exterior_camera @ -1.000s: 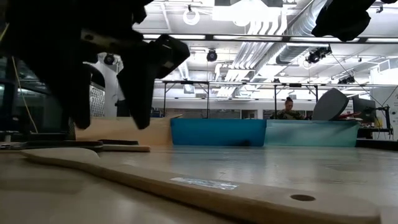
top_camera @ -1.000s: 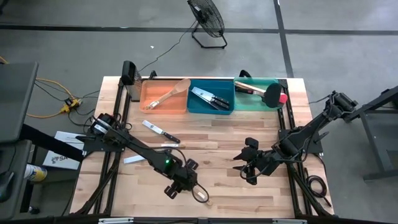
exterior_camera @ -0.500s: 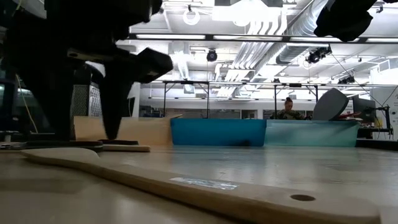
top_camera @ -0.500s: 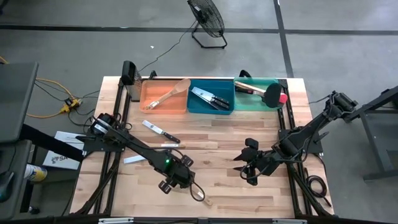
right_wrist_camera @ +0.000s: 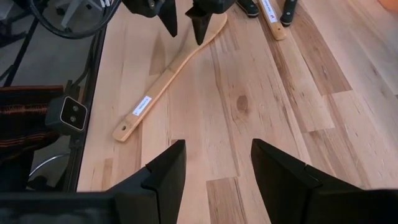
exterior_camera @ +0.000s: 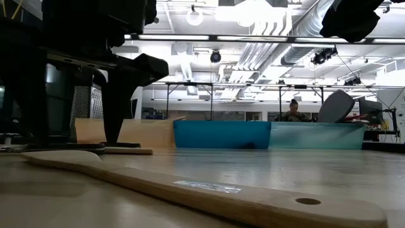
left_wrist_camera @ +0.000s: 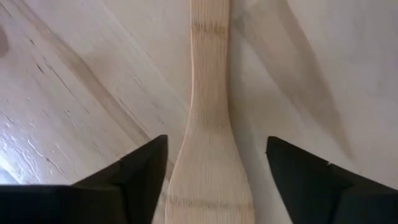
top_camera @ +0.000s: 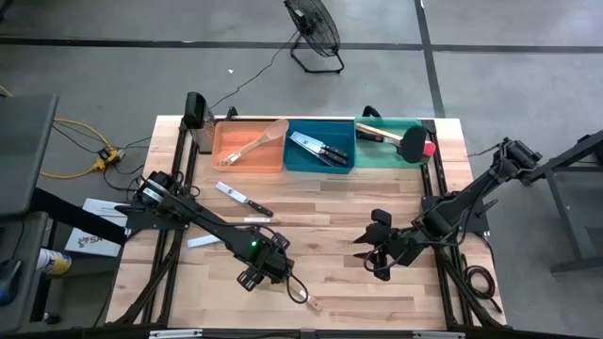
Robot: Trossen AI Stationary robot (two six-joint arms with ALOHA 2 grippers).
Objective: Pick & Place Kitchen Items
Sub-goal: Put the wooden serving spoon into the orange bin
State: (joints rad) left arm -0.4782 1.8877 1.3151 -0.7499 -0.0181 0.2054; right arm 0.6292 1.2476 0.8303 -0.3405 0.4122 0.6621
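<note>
1. Leftmost, my left gripper (top_camera: 261, 272) sits low over the near part of the table (top_camera: 330, 202), fingers spread apart, nothing clamped.
2. Between those fingers lies the wooden spatula (left_wrist_camera: 208, 155): its broad end is in the gap with bare table showing on either side, its handle running away from the fingertips (left_wrist_camera: 146, 163).
3. From table height, both left fingers reach down close to the spatula's flat end; contact not clear.
4. Beyond the left jaws, toward the bins: a black-handled knife (top_camera: 241, 199) flat on the boards, well apart.
5. Far edge, left to right: orange bin (top_camera: 248, 147) with a wooden spoon, blue bin (top_camera: 319, 146) with knives, green bin (top_camera: 391, 144) with turners.
6. My right gripper (top_camera: 375, 247) hangs above the table's right half, fingers parted and empty.
7. Ahead of my right fingers (right_wrist_camera: 163, 177), the spatula's handle end with its hang hole; well apart from them.
</note>
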